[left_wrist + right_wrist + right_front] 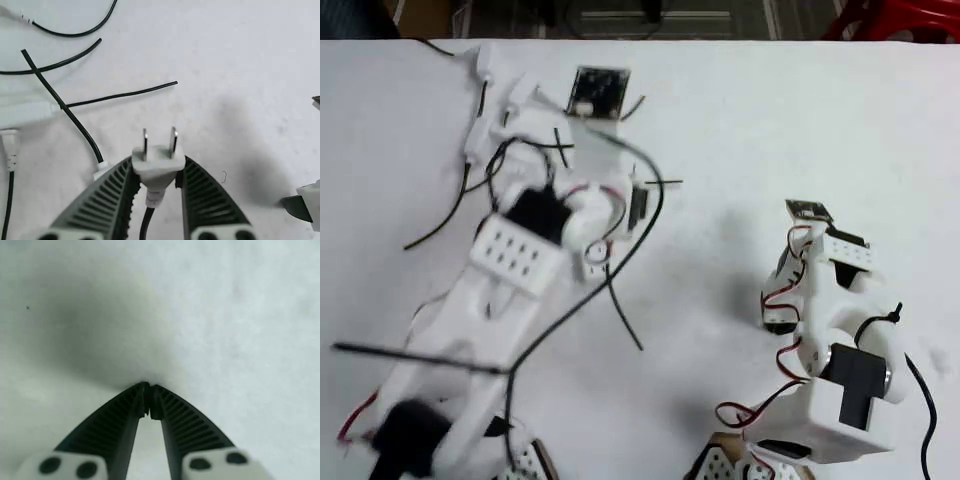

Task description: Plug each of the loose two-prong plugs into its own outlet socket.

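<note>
White tabletop (800,110) in the high view, crossed by thin black cables (625,315). Left arm (510,265) stretched from the near edge toward the middle, in among those cables. Right arm (840,340) folded up off to the side, well apart from the tangle.

In the left wrist view, a white two-prong plug (159,162) clamped in the left claw (157,161), gripped by its body between the dark ribbed fingers (112,195). Metal prongs (145,142) bare and parallel, pointing away from the claw, touching nothing. Black cord (146,222) leaving the back of the plug and passing down between the fingers. Just beside the plug, a loose black cable (75,120) ending in a small white tip (102,169). Beyond the prongs, a second loose cable (122,93) lying crosswise, with two curved ones farther off. Well apart from the plug, at the edge, a white and dark part of the other arm (307,200).

In the right wrist view, the right claw (148,392) closed on itself, tip against tip, poised over bare tabletop with a soft dark shadow (100,330) beneath.
</note>
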### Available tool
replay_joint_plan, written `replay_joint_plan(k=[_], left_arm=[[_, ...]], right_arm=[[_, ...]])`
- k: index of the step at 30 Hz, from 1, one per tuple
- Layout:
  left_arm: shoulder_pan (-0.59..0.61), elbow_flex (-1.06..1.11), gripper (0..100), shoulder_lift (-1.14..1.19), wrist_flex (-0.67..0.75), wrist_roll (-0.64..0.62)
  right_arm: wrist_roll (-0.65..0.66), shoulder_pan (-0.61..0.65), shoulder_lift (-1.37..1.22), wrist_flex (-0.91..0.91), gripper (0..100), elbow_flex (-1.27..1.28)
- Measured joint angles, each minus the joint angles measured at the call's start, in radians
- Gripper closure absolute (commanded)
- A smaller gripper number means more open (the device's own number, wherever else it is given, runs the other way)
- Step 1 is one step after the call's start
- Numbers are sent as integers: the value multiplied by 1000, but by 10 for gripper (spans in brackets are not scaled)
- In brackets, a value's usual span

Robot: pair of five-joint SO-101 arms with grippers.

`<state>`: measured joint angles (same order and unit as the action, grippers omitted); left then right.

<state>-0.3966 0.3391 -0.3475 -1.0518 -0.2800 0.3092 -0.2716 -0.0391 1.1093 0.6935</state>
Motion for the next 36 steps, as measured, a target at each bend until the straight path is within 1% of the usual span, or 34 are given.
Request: replay_joint_plan(k=[5, 11, 19, 21, 23, 29, 32, 36], left_arm=[[0, 324, 976, -213, 258, 163], [-38, 640, 976, -470, 560, 176], [-140, 965, 976, -755, 855, 186], [-152, 1019, 976, -812, 901, 198], [-170, 1060, 976, -864, 927, 247], [-301, 1175, 976, -1017, 936, 502], [-334, 1224, 976, -1105, 936, 535], [-341, 1310, 977, -1240, 971, 545]], right_arm=[[0, 0, 0, 0, 978, 0], [0, 0, 0, 0, 978, 0], [0, 0, 0, 0, 978, 0], [0, 0, 0, 0, 978, 0], [0, 0, 0, 0, 978, 0], [0, 0, 0, 0, 978, 0], [0, 0, 0, 3, 978, -2], [-2, -5, -8, 104, 978, -114]])
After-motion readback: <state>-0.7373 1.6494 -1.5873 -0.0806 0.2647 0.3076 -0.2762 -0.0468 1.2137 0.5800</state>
